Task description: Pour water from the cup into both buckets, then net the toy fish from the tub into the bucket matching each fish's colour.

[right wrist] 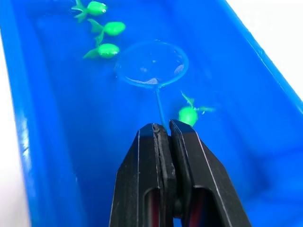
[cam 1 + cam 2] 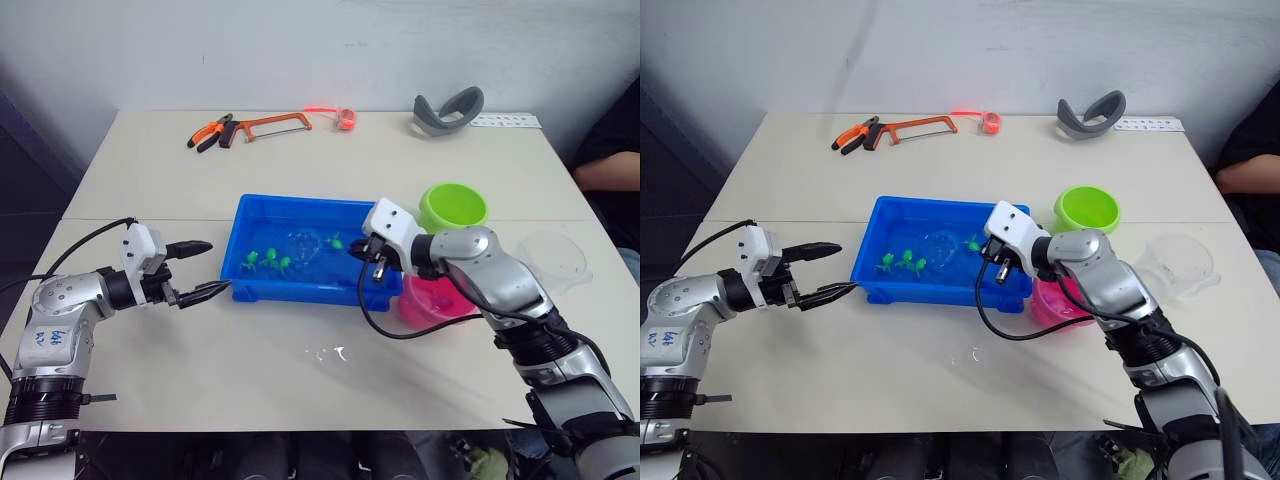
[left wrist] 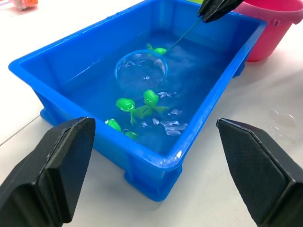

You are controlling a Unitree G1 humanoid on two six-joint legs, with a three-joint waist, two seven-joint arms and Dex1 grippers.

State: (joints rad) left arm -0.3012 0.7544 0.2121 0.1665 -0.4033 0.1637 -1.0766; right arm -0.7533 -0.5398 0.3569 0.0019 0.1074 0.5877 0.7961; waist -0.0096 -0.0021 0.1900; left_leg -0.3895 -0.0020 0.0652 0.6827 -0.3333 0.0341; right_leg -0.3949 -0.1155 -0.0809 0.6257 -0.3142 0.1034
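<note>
Right wrist view shows the right tool [image 1: 163, 130] clamped on the net [image 1: 152, 64] handle, hoop pointing toward 12 o'clock in the tub [image 2: 250, 215]. Only green fish [image 1: 108, 49] remain, about 4, so pink netting looks done. Left tool [image 2: 200, 270] gapes empty at the tub's 9 o'clock.

Silver arms; black cables; black fingers [image 3: 52, 170]
</note>
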